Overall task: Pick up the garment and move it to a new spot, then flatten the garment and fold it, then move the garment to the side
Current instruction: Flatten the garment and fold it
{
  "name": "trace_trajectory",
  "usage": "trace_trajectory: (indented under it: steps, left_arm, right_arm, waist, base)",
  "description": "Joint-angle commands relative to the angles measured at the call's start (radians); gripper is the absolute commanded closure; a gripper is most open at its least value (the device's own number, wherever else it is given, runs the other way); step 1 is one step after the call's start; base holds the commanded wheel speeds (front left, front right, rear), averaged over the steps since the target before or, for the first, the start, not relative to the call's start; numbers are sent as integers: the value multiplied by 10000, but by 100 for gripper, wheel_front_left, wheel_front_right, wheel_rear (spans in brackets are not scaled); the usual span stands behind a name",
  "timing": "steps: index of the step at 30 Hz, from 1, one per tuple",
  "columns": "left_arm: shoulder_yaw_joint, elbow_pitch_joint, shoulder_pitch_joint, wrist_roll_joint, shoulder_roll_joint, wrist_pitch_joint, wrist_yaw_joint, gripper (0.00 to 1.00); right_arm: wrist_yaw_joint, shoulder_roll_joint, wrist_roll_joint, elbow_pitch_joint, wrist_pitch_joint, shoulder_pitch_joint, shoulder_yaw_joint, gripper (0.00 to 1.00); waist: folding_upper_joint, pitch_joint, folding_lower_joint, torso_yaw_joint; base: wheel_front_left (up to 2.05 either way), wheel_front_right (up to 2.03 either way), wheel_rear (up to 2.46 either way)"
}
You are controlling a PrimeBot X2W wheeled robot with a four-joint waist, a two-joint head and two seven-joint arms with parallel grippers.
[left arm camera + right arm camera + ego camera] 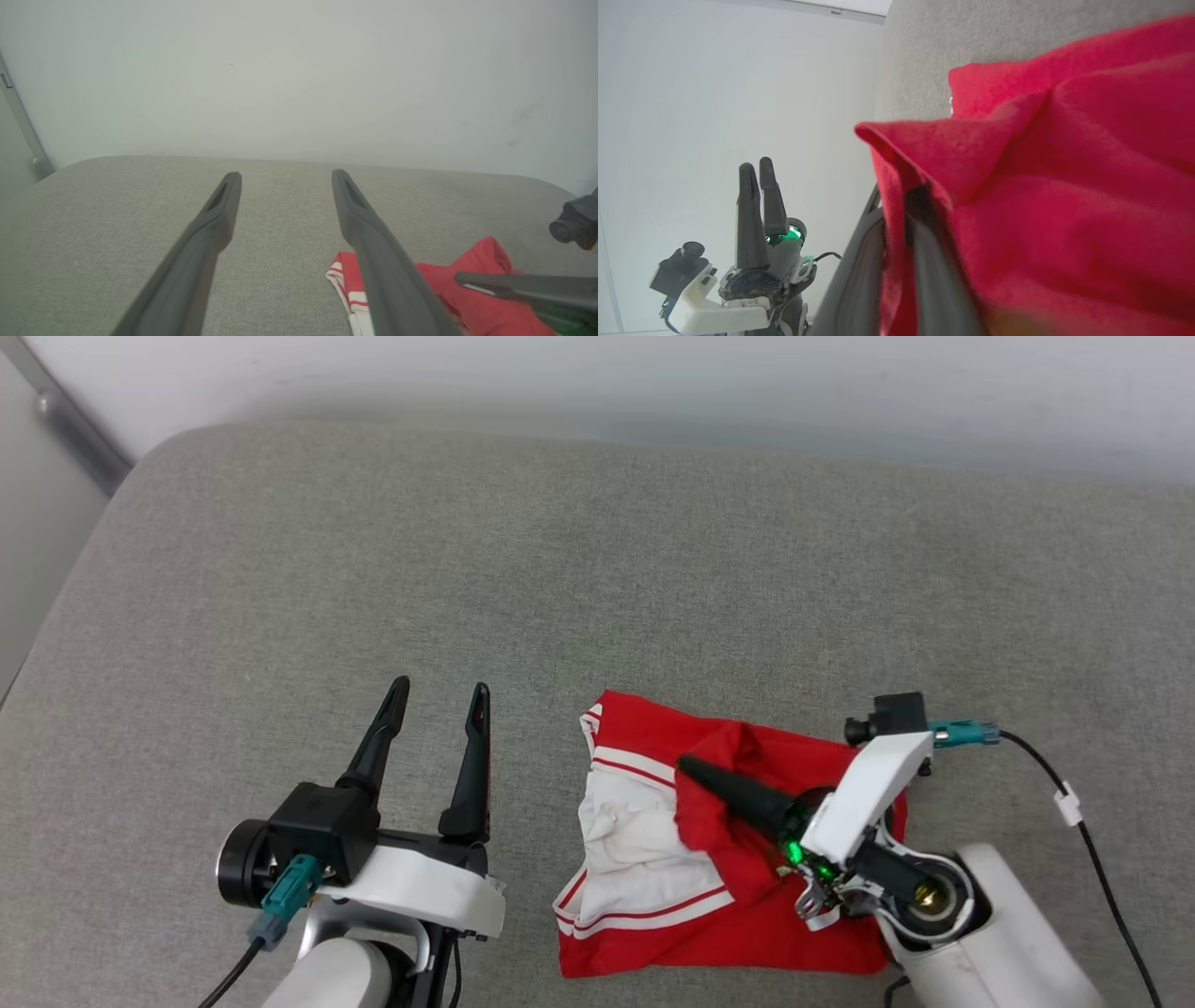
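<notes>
The garment [644,933] lies crumpled on the grey cushion, red with a white striped section facing up, at the lower middle right of the head view. My right gripper [693,772] reaches across it from the right, shut on a raised red fold. In the right wrist view that fold of the garment [1064,186] sits pinched between the two fingers [859,275]. My left gripper [441,691] stands open over bare cushion to the garment's left, holding nothing. The left wrist view shows my left gripper [286,176] open, with the garment [472,303] at the lower right.
The grey cushion [597,569] stretches wide to the back and left, ending at a pale wall [653,383]. A metal bar [65,420] runs at the far left corner. A black cable [1102,859] trails from my right wrist.
</notes>
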Motion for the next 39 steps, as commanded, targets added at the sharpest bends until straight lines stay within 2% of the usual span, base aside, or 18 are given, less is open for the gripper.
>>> trace_trajectory:
  steps: [1,7,14,18,22,25,29,34,39]
  left_arm:
    - [-4,39,-113,23,-15,-44,-25,0]
    - [25,155,-206,-8,-19,-92,-64,0]
    - [33,185,-70,-43,49,-85,-2,0]
    - [93,206,46,-77,88,-84,83,0]
    - [186,219,226,-141,108,-115,193,0]
    - [287,212,346,-164,147,-148,278,0]
    - [415,233,477,-240,189,-184,364,0]
    - [610,348,719,-347,276,-236,446,0]
    - [876,522,1090,-498,310,-303,556,0]
  right_arm:
    - [0,10,-86,144,-175,-146,157,0]
    - [0,9,-59,39,-342,-440,809,0]
    - [0,-720,-941,-1150,-911,-600,1726,0]
    - [-2,-1587,-2278,-1867,-1891,-609,2227,0]
    - [0,-2601,-4498,-1891,-3198,-588,2417,0]
    - [0,-2968,-5986,-1625,-4059,-315,1899,0]
    - [-2,-3187,-7626,-1505,-4952,175,544,0]
    - [0,-2789,-8923,-2236,-5732,1069,-1392,0]
    - [-2,-2164,-9675,-3631,-6128,2029,-2586,0]
  waist:
    - [0,44,-1,-35]
    - [0,36,-1,-187]
    - [0,-223,-1,-471]
    - [0,-408,-1,-675]
    - [0,-575,-1,-958]
    - [0,-690,-1,-1169]
    - [0,-779,-1,-1432]
    - [0,-915,-1,-1728]
    - [0,-1190,-1,-1917]
  base:
    - [0,0,0]
    - [0,0,0]
    - [0,0,0]
    - [0,0,0]
    - [0,0,0]
    - [0,0,0]
    - [0,0,0]
    - [0,0,0]
    - [0,0,0]
